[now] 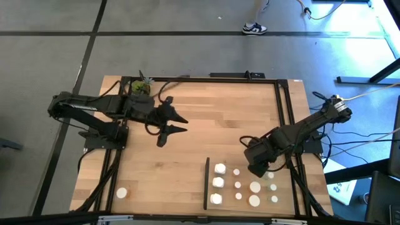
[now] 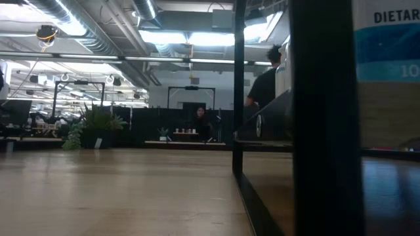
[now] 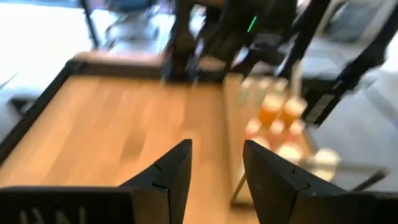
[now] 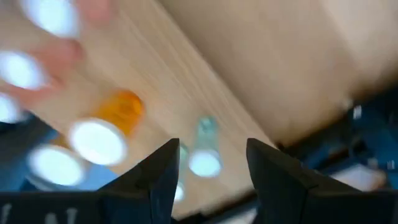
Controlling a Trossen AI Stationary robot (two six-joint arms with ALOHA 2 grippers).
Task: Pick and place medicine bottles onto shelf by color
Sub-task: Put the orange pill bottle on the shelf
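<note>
The left gripper hangs over bare wood left of centre in the high view, fingers apart with nothing between them; the right gripper hovers at lower right above the shelf, its fingers also apart and empty (its wrist camera shows a gap between them). The medicine bottles stand in rows on the shelf beside the black upright strip; one lone bottle sits at the table's lower left; a potted plant stands at upper left.
</note>
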